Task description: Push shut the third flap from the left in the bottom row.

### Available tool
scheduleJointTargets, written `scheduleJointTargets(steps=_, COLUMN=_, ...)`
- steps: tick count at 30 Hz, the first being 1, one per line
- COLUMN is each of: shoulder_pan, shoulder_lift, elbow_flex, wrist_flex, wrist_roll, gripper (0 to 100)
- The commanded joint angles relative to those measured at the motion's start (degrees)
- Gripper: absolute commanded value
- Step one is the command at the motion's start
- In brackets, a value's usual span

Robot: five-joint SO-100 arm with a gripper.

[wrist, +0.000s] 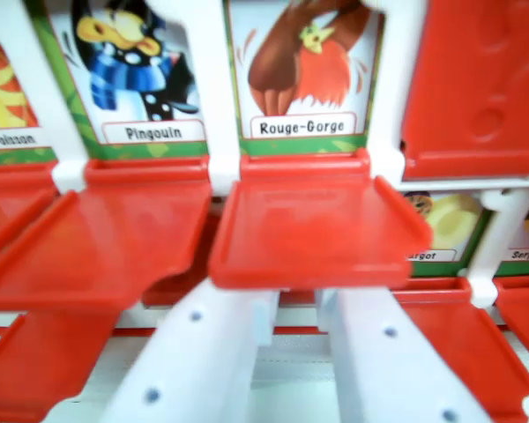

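At the wrist view's far left stands a card labelled "Poisson" (11, 138), its picture cut off by the edge, with a red flap (13, 207) lying open below it. Next comes the "Pingouin" card (152, 133), showing a black bird in a blue scarf, and under it a second open flap (123, 238) tilts out toward the camera.

In the middle, the "Rouge-Gorge" card (301, 127) carries a brown bird with an orange breast. Its flap (322, 231) is hinged just under the label and folds out flat toward the camera, its long axis running out from the hinge, its free lip pointing at the lens. Which flap the task means cannot be told from here.

The gripper (291, 339) sits directly below that lip: two white fingers (198, 357) rise from the bottom edge with a narrow gap between them, holding nothing. Their tips slip under the flap's front edge, so whether they touch it cannot be told.

To the right, a flap (476, 84) stands closed, covering its card. Below it a card reads "…rgot" (434, 256), and at the far right another reads "Serpen…" (527, 254). More red flaps (476, 344) lie in the row beneath.
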Motion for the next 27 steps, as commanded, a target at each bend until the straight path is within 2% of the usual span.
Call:
scheduleJointTargets(steps=1, shoulder_pan=0.35, shoulder_lift=1.05, elbow_flex=-6.5, wrist_flex=-1.49, wrist_roll=-0.35, gripper=0)
scheduleJointTargets(steps=17, shoulder_pan=0.97, shoulder_lift=-2.9, elbow_flex=-10.11, wrist_flex=-1.05, wrist_roll=-0.7, gripper=0)
scheduleJointTargets(steps=27, shoulder_pan=0.62, shoulder_lift=4.48, elbow_flex=-8.53, wrist_flex=3.78, wrist_roll=-0.44, gripper=0)
